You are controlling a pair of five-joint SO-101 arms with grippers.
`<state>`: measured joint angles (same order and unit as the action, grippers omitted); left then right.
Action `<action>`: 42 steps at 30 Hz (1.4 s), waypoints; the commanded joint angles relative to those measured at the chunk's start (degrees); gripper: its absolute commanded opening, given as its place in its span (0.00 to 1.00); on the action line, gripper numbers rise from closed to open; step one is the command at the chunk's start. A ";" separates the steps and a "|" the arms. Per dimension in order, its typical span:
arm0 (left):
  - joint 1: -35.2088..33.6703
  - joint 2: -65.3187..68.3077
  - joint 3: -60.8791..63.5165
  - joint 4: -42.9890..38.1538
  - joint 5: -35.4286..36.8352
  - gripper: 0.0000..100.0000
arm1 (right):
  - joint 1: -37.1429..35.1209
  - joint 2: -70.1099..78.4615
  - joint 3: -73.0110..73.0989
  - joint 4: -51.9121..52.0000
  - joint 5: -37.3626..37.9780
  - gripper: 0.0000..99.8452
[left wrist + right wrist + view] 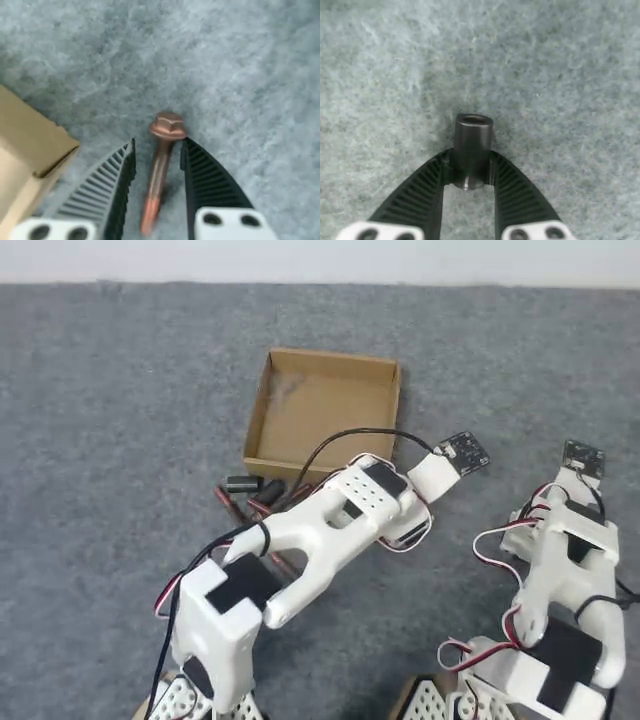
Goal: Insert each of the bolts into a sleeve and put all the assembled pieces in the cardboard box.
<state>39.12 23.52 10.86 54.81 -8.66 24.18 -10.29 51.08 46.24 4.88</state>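
Left gripper (157, 144): ribbed black jaws stood apart, straddling a coppery hex-headed bolt (161, 160) on fuzzy grey carpet (240, 75) near the cardboard box (30, 145); shaft lay along the jaws, head outward. Right gripper (469, 154) clamped a dark cylindrical sleeve (473, 137), bore outward.

A grey, felt-like carpet (120, 390) covers the table up to a pale strip along the top edge of the high view. An open cardboard box (320, 415) sits on it just above centre. Touching the box's lower left corner lies a small heap: a dark sleeve (241, 483) and copper-coloured bolts (228, 505), partly hidden. In the left wrist view, a hex-headed bolt (161, 165) lies on the carpet at lower centre, near the box's corner (25, 145) at left.
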 commanded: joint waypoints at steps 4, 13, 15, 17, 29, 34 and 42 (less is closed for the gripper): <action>-0.26 2.29 -7.34 3.78 -0.18 0.14 | -1.10 -2.59 -0.26 -0.92 0.88 0.01; 0.70 10.11 -17.27 12.75 -0.44 0.01 | -1.10 -2.59 -0.26 -0.92 0.88 0.01; 0.53 11.16 -18.86 14.07 -0.44 0.01 | -1.10 -2.59 -0.26 -1.01 0.88 0.01; 0.53 11.52 -19.30 14.77 -0.35 0.01 | -1.10 -2.59 -0.26 -1.10 0.88 0.01; -0.35 0.97 -11.65 17.05 -0.18 0.01 | -1.01 -2.59 -0.26 -1.10 0.88 0.01; -4.22 -6.95 -6.64 17.05 -0.09 0.01 | -0.92 -2.59 -0.26 -1.10 0.88 0.01; -7.03 -19.43 1.19 17.05 0.00 0.01 | -0.92 -2.59 -0.26 -1.10 0.88 0.01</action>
<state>32.88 12.35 11.47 71.43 -8.57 24.18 -10.29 51.08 46.24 5.14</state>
